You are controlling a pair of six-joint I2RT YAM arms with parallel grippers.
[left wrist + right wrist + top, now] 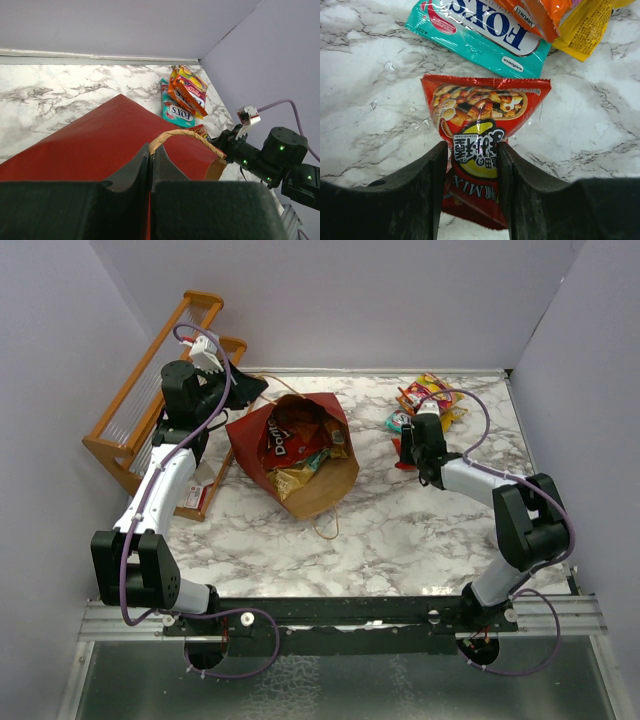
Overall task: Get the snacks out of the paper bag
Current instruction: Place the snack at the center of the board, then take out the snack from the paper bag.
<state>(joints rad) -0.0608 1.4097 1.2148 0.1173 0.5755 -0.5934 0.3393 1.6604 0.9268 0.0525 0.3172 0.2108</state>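
Note:
The red paper bag [310, 490] lies tilted open at table centre, with a red Doritos bag [288, 438] and a tan-gold bag [292, 480] inside. My left gripper [243, 392] is shut on its looped paper handle [170, 135], over the bag's red side [95, 140]. My right gripper [404, 454] is part open around a red-yellow packet [480, 107], low on the marble. Just beyond it lie a teal packet [475, 27] and orange-yellow packets [432, 396]. The left wrist view also shows the teal packet [178, 112] and the orange packets [190, 90].
An orange wooden slatted rack [150, 400] stands at the back left against the wall. A flat white and red item [200, 490] lies beside the left arm. Purple walls close in the back and both sides. A loose bag handle [325, 530] trails in front of the bag.

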